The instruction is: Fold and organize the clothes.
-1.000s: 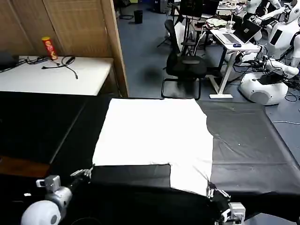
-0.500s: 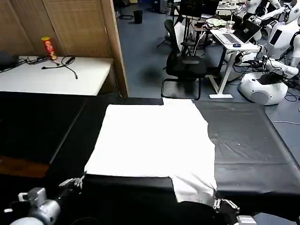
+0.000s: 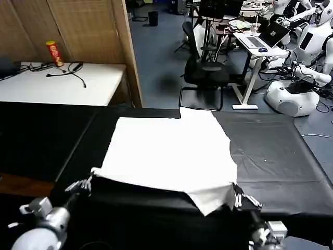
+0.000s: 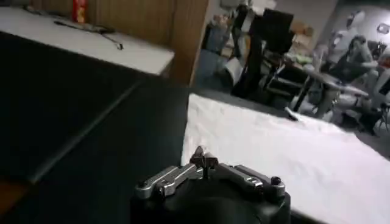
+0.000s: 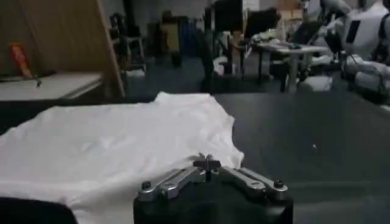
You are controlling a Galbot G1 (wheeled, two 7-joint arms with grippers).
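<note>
1. The white T-shirt [image 3: 169,156] lies spread across the middle of the black worktop [image 3: 270,151].
2. The left claw [image 3: 83,184] pinches its 8 o'clock corner; the right claw [image 3: 240,199] pinches its 5 o'clock corner.
3. Folding seems barely begun: only the near hem is lifted.

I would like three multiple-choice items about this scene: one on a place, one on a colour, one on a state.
1. Where does the T-shirt lie?
A. on the black cloth
B. on the white table
C. on the floor

2. What colour is the can on the white table?
A. blue
B. red and yellow
C. green

3. How is the left gripper?
A. wide open above the shirt
B. shut at the shirt's near corner
C. holding the can

Answers:
1. A, black cloth surrounds the shirt.
2. B, red body with yellow lid.
3. B, its fingers meet at the corner.
</note>
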